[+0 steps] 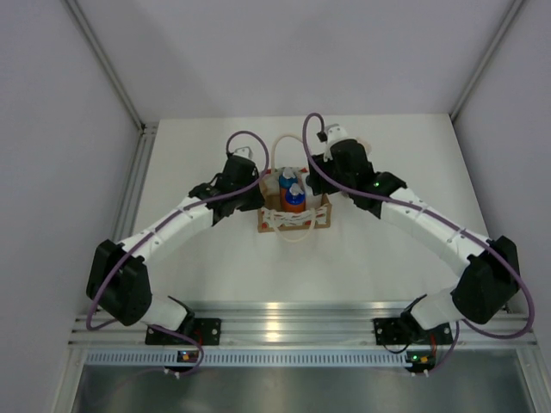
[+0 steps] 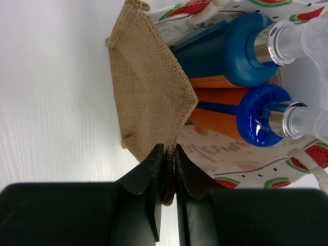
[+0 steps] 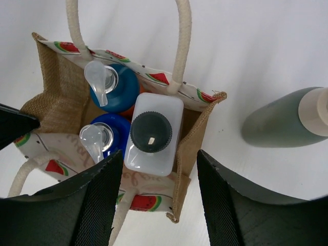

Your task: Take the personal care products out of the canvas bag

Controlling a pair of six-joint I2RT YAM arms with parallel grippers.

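The canvas bag stands mid-table, with burlap sides, watermelon-print front and back panels and cream rope handles. Inside it stand two blue-and-orange bottles with clear pump tops and a white squarish bottle with a dark cap. The grey-green bottle with a beige top lies on the table to the right of the bag. My left gripper is shut on the bag's burlap rim at its left side. My right gripper is open above the bag, its fingers either side of the white bottle and the bag's right wall.
The white table is walled by grey panels at left, right and back. Both arms reach in to the bag from either side. An aluminium rail runs along the near edge.
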